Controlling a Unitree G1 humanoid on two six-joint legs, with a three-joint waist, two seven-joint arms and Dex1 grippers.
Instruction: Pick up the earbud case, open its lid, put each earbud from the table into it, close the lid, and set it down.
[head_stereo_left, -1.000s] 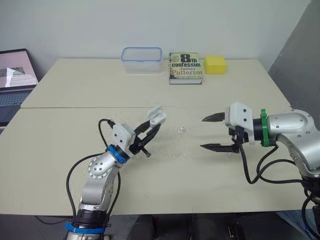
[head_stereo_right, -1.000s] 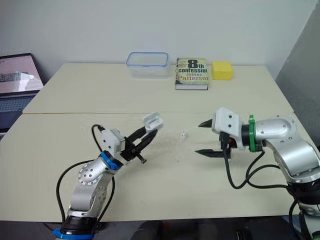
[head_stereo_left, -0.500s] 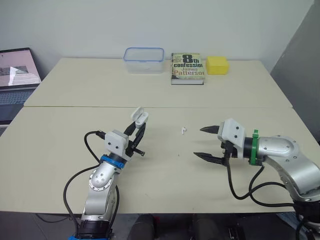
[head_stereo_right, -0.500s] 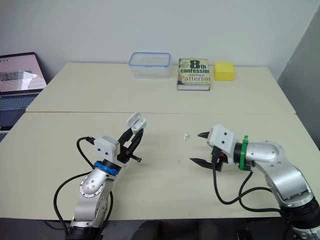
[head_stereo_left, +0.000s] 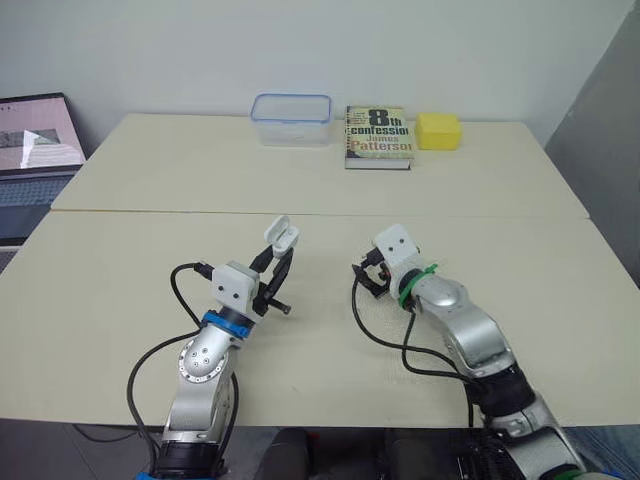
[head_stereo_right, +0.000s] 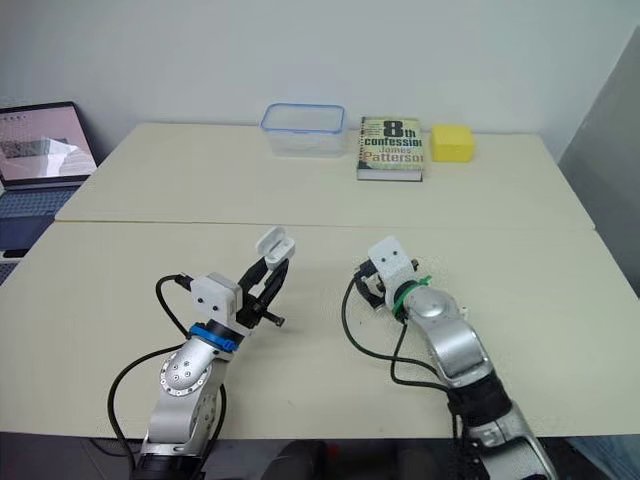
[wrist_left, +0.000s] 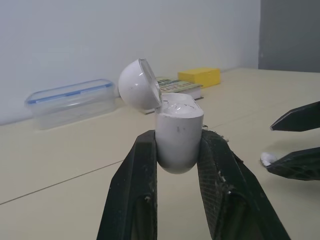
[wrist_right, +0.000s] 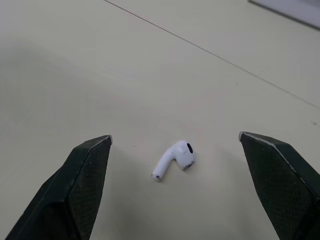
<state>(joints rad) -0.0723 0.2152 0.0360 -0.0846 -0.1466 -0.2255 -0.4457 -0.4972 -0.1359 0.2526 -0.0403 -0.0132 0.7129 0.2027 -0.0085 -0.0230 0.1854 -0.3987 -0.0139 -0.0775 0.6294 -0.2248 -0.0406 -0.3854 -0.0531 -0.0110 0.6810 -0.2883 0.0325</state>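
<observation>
My left gripper (wrist_left: 178, 137) is shut on the white earbud case (wrist_left: 177, 132), holding it upright above the table with its lid (wrist_left: 139, 85) hinged open. The case (head_stereo_left: 281, 238) is left of the table's middle. My right gripper (wrist_right: 175, 137) points down at the table with its fingers open. One white earbud (wrist_right: 173, 160) lies on the table between the fingers, touching neither. In the left wrist view the same earbud (wrist_left: 268, 158) lies by the right gripper's black fingers (wrist_left: 295, 167). My right gripper (head_stereo_left: 362, 277) sits just right of the case.
At the table's far edge stand a clear plastic box with a blue rim (head_stereo_left: 291, 118), a book (head_stereo_left: 378, 136) and a yellow block (head_stereo_left: 438, 130). An open laptop (head_stereo_left: 35, 140) sits off the far left. A seam (head_stereo_left: 150, 211) runs across the table.
My right arm has swung in to the left and tipped its open fingers down around the earbud. The left gripper moved the case a little to the left, then held still.
</observation>
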